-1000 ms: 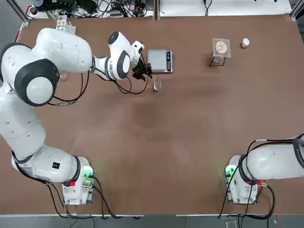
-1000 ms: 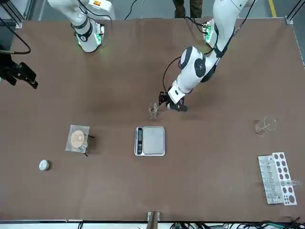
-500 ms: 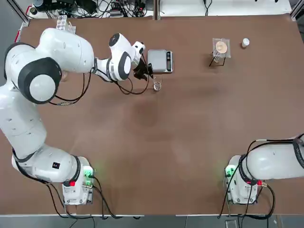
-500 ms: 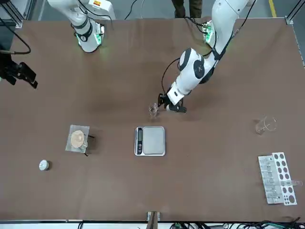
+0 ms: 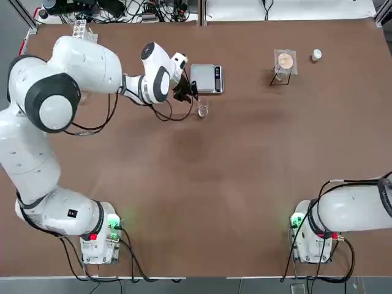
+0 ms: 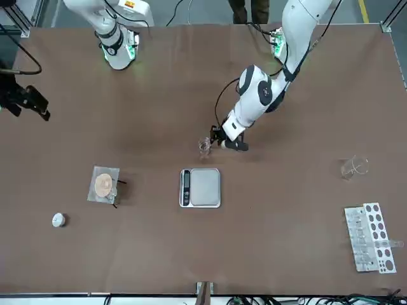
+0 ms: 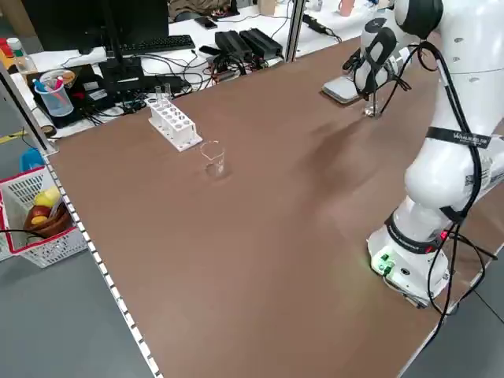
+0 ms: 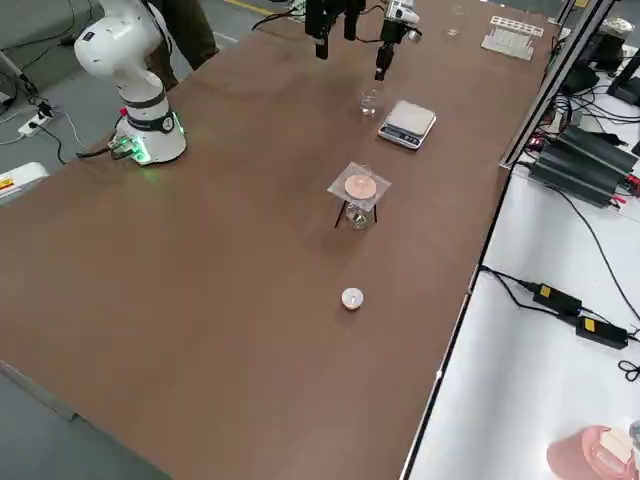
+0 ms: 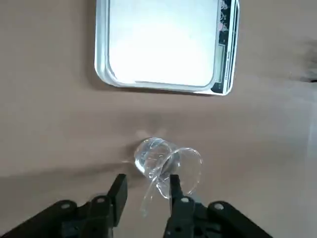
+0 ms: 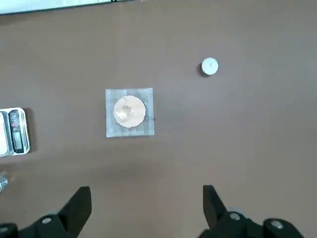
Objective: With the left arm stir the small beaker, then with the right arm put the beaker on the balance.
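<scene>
Near the far middle of the brown tabletop [image 5: 202, 177], the small beaker [image 5: 203, 109] is found standing upright, just on the near side of the balance [image 5: 206, 79] but apart from it, with bare tabletop seen between the two in the left wrist view. A thin clear glass rod [image 9: 154, 187] is seen leaning out of the beaker at a tilt, its lower end inside the glass. The left claw [image 9: 147, 194] is parked low right beside the beaker, on its left in the top view, and the rod's upper part is framed between the two black fingers [image 9: 118, 192]. The jaws are only partway closed, with a gap left around the rod, so whether the rod is actually pinched can't be told.

The right claw [image 10: 146, 210] is held high over the right part of the tabletop, spread wide open with nothing in it. Below it, a small square of mesh on a stand [image 10: 129, 112] with a tan disc on top and a little white cap [image 10: 209, 66] are seen.

Over on the far left, a second clear beaker [image 6: 353, 167] and a white test-tube rack [image 6: 370, 237] are left well apart from everything else.
</scene>
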